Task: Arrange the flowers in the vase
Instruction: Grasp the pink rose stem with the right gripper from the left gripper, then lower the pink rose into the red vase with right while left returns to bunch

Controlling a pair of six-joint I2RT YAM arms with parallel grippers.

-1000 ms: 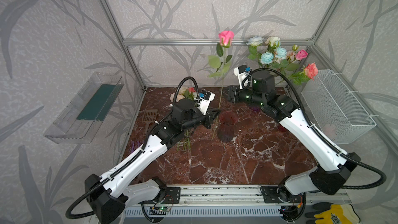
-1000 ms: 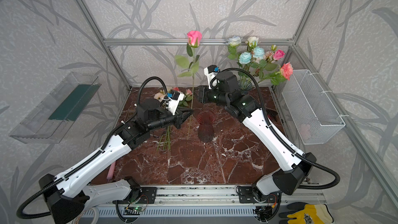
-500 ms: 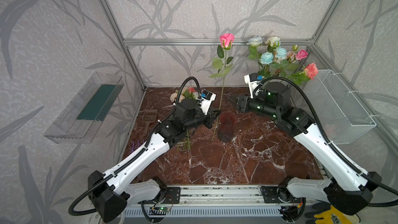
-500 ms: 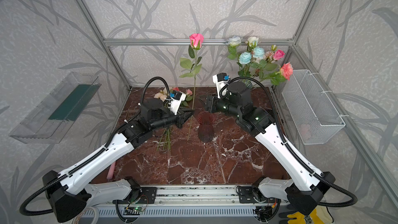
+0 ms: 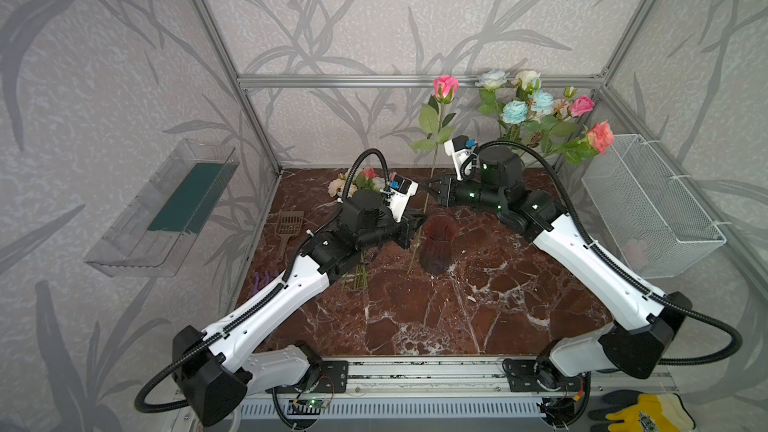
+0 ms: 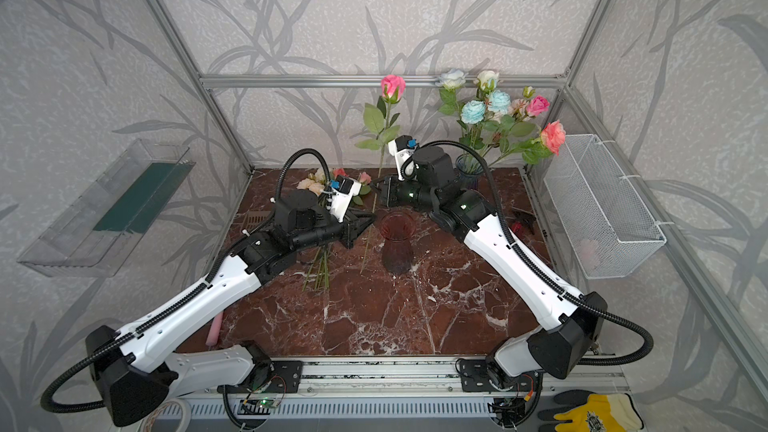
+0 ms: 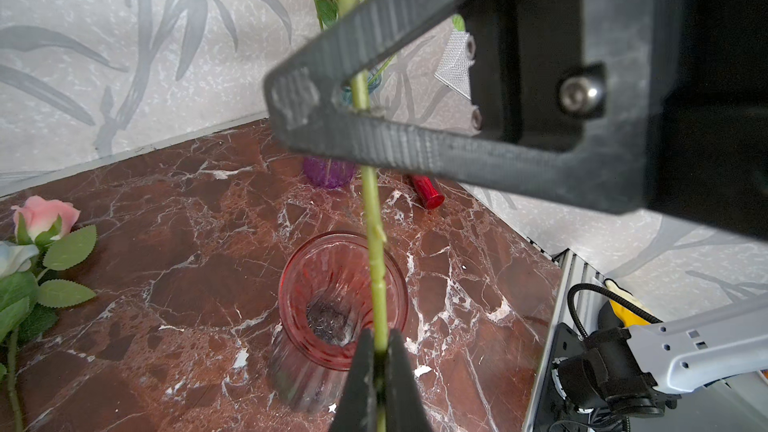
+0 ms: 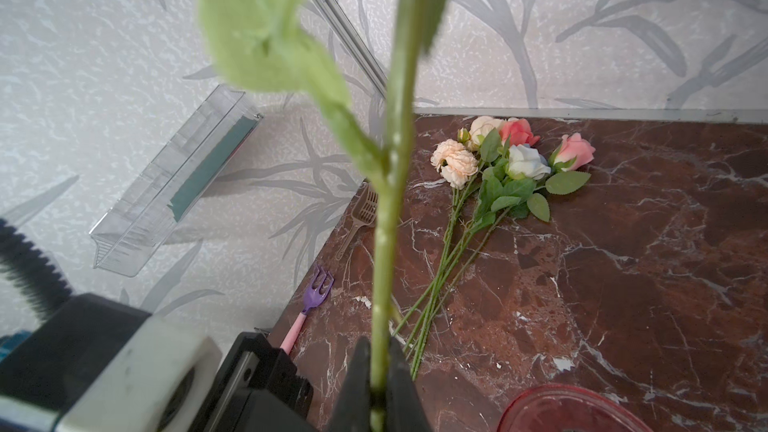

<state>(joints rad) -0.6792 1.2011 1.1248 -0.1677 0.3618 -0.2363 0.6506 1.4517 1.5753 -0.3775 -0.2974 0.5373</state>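
Grey leaf-patterned walls on an aluminium frame enclose a red-brown marble desk [image 5: 415, 317]. In both top views a pink rose [image 5: 445, 87] stands nearly upright near the middle of the desk. The long axis of its stem [image 5: 434, 160] runs from the head by the back wall down toward the front. The lower end appears outside the red vase [image 5: 438, 243], just beside the flank on the left arm's side; contact with the desk cannot be told. The left end effector [image 5: 420, 220] is clamped on the stem well above rim height. The right end effector [image 5: 429, 185] is clamped on the same stem just above, below the leaves. A bouquet [image 5: 536, 110] fills a second vase at the back. In the left wrist view, the left jaws pinch the stem [image 7: 376, 251], which crosses in front of the empty vase mouth [image 7: 291, 297] and runs on into the closed right end effector [image 7: 307, 101]. In the right wrist view, the right jaws grip the stem [image 8: 390, 201]. The loose roses [image 8: 498, 155] lie flat on the desk with their stems pointing forward. Judgement: the tip must rise above the rim and shift toward the right arm's side before lowering. The left end effector grips nearer the tip.
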